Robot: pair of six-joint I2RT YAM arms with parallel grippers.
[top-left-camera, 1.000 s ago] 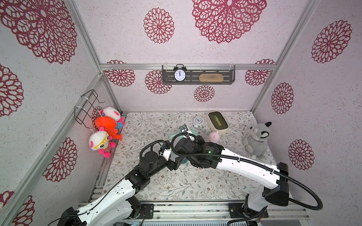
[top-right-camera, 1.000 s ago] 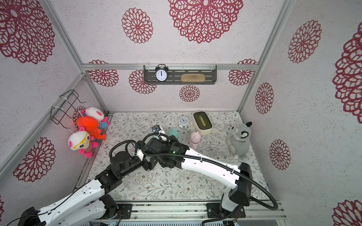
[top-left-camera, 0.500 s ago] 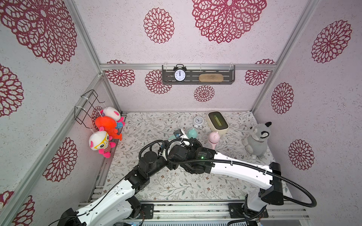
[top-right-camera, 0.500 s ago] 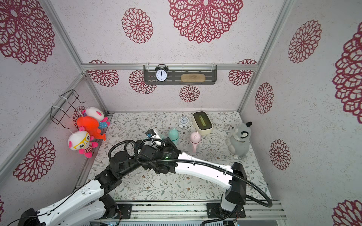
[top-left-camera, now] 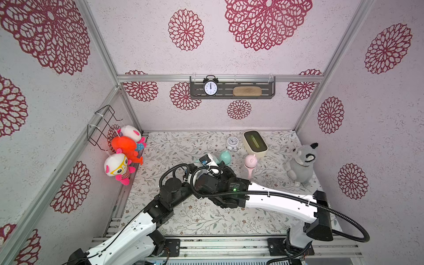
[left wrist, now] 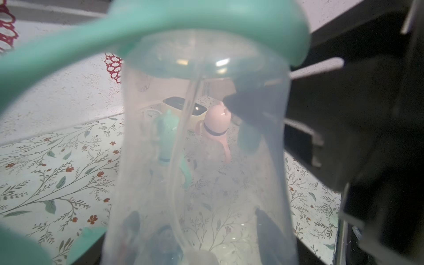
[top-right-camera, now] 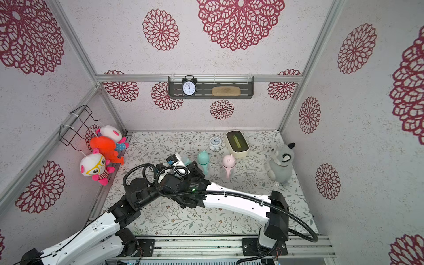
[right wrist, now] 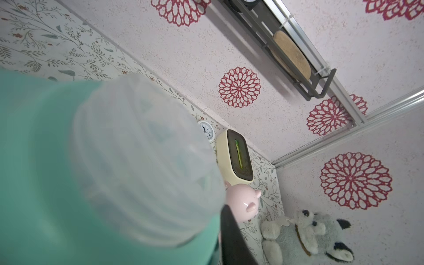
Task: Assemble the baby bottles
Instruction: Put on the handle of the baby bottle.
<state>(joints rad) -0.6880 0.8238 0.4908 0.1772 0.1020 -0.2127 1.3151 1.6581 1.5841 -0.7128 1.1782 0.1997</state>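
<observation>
My left gripper (left wrist: pixel 199 229) is shut on a clear baby bottle (left wrist: pixel 204 137). Its dark fingers (left wrist: pixel 268 229) show through the bottle's wall. A mint two-handled ring (left wrist: pixel 206 23) sits on the bottle's neck. In the right wrist view that mint ring (right wrist: pixel 34 183) and the clear threaded neck (right wrist: pixel 142 160) fill the space at my right gripper. One dark finger (right wrist: pixel 231 238) lies along the ring's edge. In both top views the arms cover the held bottle. A mint-capped bottle (top-left-camera: pixel 225 158) and a pink-capped bottle (top-left-camera: pixel 250 163) stand upright behind the arms.
A small white alarm clock (top-left-camera: pixel 232 143) and a cream box (top-left-camera: pixel 255 143) stand at the back of the floral mat. A grey plush (top-left-camera: pixel 300 163) sits at the right wall. Plush toys (top-left-camera: pixel 124 149) hang on the left wall. A shelf (top-left-camera: pixel 231 88) is on the back wall.
My right arm has shifted a little beside the left gripper, uncovering more of the standing mint bottle. The left arm has barely moved.
</observation>
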